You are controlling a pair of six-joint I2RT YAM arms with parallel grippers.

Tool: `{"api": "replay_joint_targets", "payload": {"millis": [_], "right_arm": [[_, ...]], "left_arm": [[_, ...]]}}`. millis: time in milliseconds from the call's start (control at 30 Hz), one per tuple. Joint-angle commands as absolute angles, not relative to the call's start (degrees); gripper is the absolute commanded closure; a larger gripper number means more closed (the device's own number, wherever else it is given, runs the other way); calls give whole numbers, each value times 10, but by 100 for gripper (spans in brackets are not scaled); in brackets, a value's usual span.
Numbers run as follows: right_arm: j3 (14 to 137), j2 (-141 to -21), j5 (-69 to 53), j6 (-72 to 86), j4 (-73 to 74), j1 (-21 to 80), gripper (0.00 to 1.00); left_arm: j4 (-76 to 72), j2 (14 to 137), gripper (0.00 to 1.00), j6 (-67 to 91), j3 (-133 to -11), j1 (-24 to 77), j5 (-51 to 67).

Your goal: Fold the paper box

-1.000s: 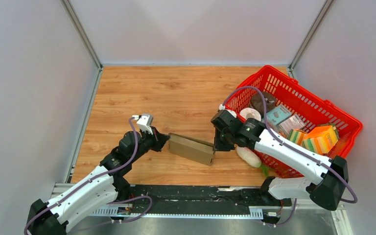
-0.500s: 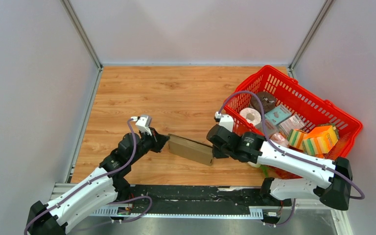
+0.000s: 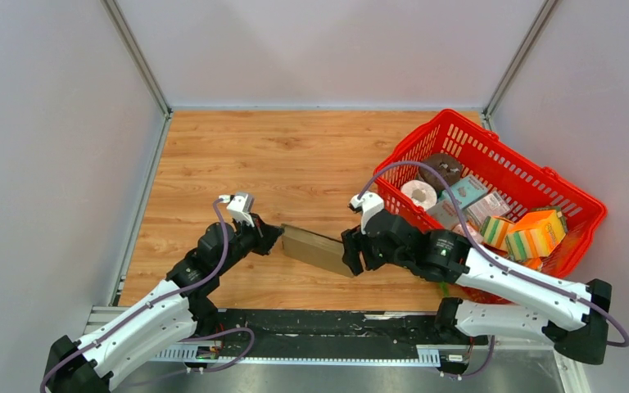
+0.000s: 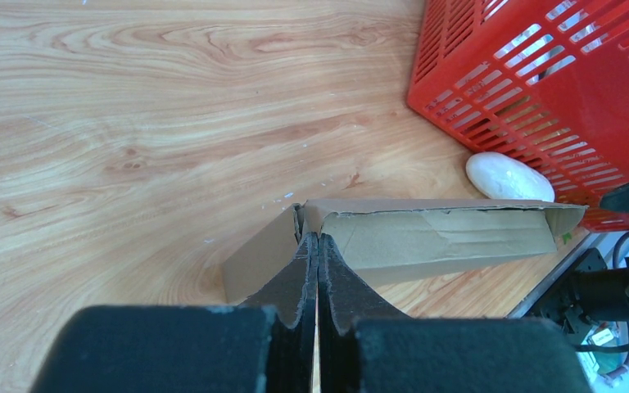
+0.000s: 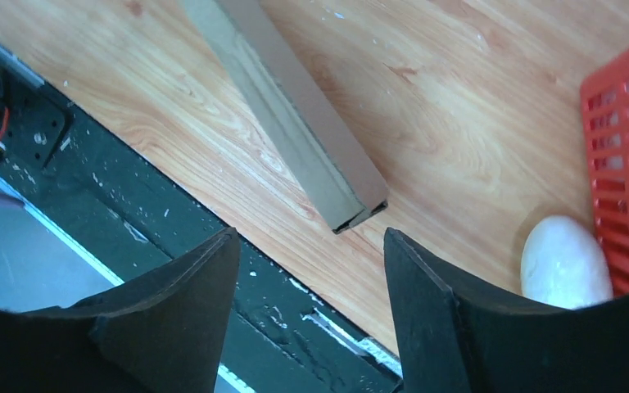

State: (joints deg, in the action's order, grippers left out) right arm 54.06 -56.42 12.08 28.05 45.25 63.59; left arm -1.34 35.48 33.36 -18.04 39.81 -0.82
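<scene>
Worryingly, only the left gripper [image 4: 318,239] pinches the paper box [image 4: 434,237], by one flap; the right gripper [image 5: 307,246] gapes wide, so it may collapse.

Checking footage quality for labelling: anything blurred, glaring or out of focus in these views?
Top view: even soft light, sharp, no glare. Left wrist: paper box sharp, left fingers close and soft-edged. Right wrist: box end crisp, right fingers dark, slightly blurred.
</scene>
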Motion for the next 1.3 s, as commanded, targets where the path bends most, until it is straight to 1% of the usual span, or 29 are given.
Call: {"api": "replay_joint_targets", "payload": {"millis": [0,33,233,300,400,533,633,667,767,1000,1267], "right_arm": [[562,-587,133,138,397,670,32],[569,-598,181,117,394,695,31],[616,-723,349,3,388,767,27],[629,-762,376,-19,395,779,27],[641,-788,402,-26,395,787,27],[653,-796,448,-33,396,801,26],[672,-782,419,-31,410,804,25],[673,-772,411,-33,408,805,22],[664,-761,399,-45,390,805,19],[651,-796,395,-59,367,781,17],[645,-831,411,-66,345,778,17]], "left_arm": [[33,360,100,332,-173,403,-15],[33,360,100,332,-172,403,-16],[33,363,100,330,-174,403,-13],[31,365,100,330,-174,403,-13],[27,366,100,331,-174,403,-12],[25,367,100,330,-172,403,-11],[26,367,100,330,-172,403,-11],[28,367,100,330,-172,403,-11],[28,365,100,330,-173,403,-12],[29,363,100,330,-171,403,-13],[30,360,100,330,-171,403,-12]]}}
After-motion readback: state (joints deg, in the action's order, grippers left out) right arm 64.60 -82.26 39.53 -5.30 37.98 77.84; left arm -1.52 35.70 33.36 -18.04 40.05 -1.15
